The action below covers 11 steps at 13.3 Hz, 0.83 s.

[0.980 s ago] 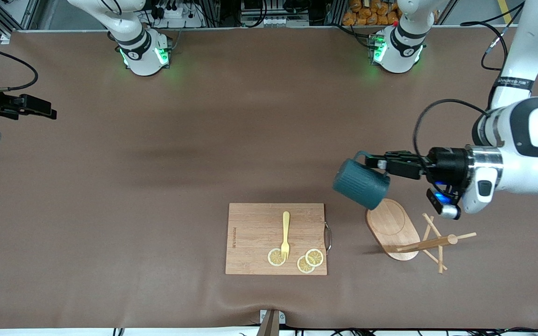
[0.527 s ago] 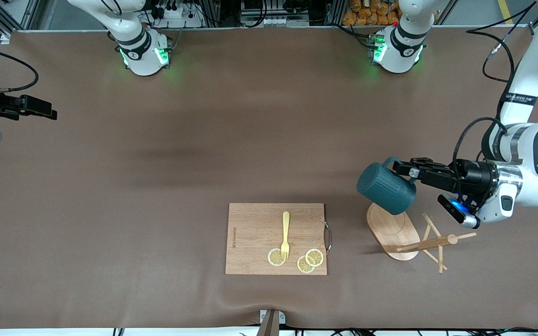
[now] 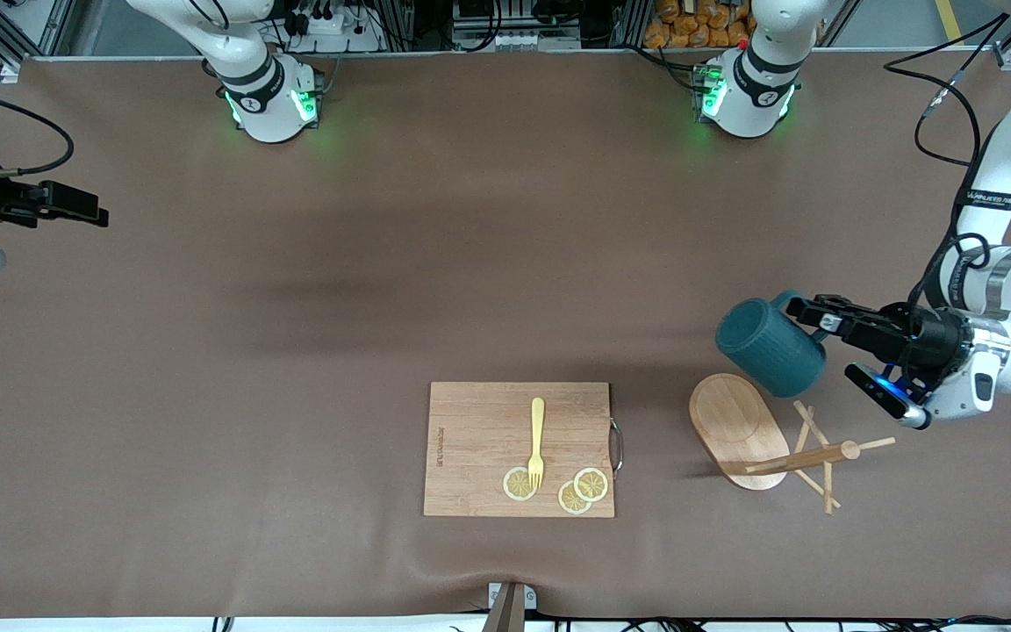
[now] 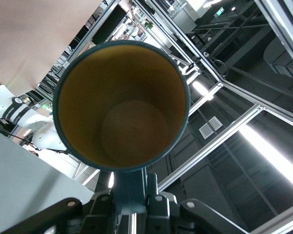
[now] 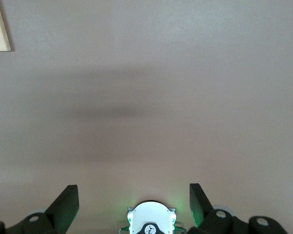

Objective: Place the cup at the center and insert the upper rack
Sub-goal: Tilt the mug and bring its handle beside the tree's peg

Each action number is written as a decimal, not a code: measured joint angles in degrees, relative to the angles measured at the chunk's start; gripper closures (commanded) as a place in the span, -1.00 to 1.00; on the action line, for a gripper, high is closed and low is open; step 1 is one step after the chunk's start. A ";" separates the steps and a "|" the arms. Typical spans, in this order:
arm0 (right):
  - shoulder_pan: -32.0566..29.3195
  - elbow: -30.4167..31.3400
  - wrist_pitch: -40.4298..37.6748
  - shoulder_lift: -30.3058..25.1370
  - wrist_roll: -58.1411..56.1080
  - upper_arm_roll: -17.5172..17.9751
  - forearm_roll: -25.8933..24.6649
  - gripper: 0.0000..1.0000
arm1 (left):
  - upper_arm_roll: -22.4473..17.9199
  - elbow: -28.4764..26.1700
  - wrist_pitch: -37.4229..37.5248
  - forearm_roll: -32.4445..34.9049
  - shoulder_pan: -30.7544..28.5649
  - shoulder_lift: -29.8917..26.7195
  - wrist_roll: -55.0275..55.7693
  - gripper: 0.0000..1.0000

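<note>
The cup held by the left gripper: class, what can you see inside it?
Inside the cup only its yellowish-tan wall and bare round bottom show; it holds nothing. The left gripper is shut on its handle, whose lower part the fingers cover.

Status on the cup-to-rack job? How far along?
Done: the left gripper has the cup by its handle, in the air, tipped on its side. In hand: it hangs by the upper rack, not yet over a peg. Left: hooking it on. The right gripper waits, jaws open, at its end of the table.
</note>
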State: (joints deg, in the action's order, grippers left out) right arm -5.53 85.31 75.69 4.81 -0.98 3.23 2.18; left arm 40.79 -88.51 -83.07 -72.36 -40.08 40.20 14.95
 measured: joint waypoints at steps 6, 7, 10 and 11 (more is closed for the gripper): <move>0.05 0.00 0.46 0.35 2.87 1.73 0.04 -1.00 | -2.25 -0.08 0.70 0.02 -0.50 2.09 2.09 1.00; 0.13 0.00 0.60 0.55 3.94 2.73 0.04 -1.00 | -3.07 -0.08 1.18 0.05 -0.50 2.16 2.15 1.00; 0.40 -0.08 0.87 1.15 4.72 3.60 0.04 -1.00 | -4.54 -0.09 1.80 0.09 -0.41 2.25 2.29 1.00; 0.38 -0.08 0.87 1.36 4.71 3.60 0.04 -1.00 | -4.93 -0.11 1.82 0.12 -0.34 2.37 2.33 1.00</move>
State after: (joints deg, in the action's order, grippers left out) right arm -5.15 85.23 76.56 6.17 3.74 6.83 2.22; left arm 35.87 -88.62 -81.26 -72.24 -40.42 42.57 17.29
